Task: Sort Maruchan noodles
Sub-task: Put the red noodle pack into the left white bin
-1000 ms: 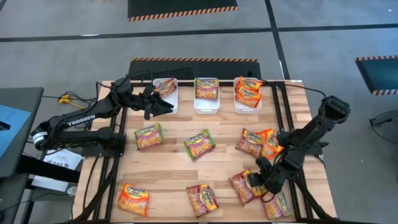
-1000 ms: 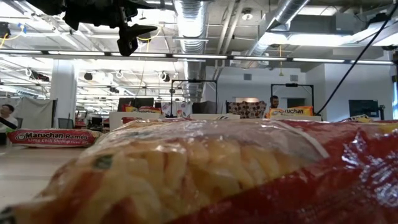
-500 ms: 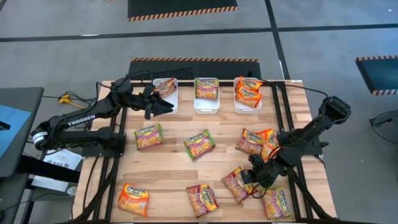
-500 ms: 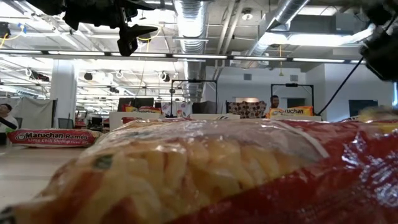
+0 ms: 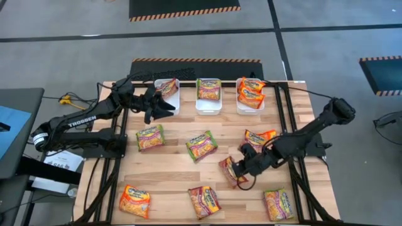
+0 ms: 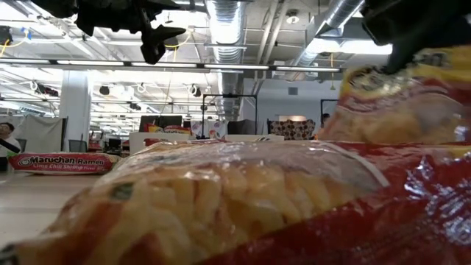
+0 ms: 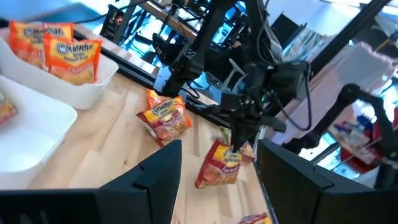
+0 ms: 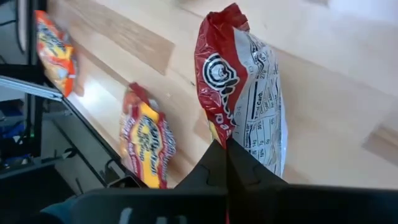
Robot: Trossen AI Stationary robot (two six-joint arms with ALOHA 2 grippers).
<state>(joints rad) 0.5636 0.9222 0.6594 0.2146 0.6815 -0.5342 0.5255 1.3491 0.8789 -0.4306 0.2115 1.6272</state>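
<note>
Several Maruchan noodle packets lie flat on the wooden table (image 5: 176,172); others lie in three white bins along the far edge. My right gripper (image 5: 242,168) hangs over the table's middle right, shut on a red-edged packet (image 5: 228,171) whose printed back (image 8: 258,118) faces the right wrist camera. The low view shows that packet (image 6: 397,103) in the air under my right gripper (image 6: 412,33). My left gripper (image 5: 166,107) stays level and open beside the left bin (image 5: 167,95) with nothing between its fingers (image 7: 161,171). My right gripper pinches the red packet by one red crimped end (image 8: 225,138) between its two fingers (image 8: 208,169). The fingers slant down from the table's right side. The packet hangs below them, tilted, clear of the table.
Green-edged packets (image 5: 149,137) (image 5: 201,145) lie mid-table and an orange one (image 5: 259,138) beside my right arm. Along the near edge lie an orange (image 5: 134,201), a red (image 5: 204,201) and another packet (image 5: 278,204). The middle bin (image 5: 208,95) and right bin (image 5: 250,94) hold packets.
My right gripper has shut on the red packet at the near right, then risen and swung toward the table's left and a little toward the far edge, its wrist rolling. The packet has come off the table and now hangs clear.
</note>
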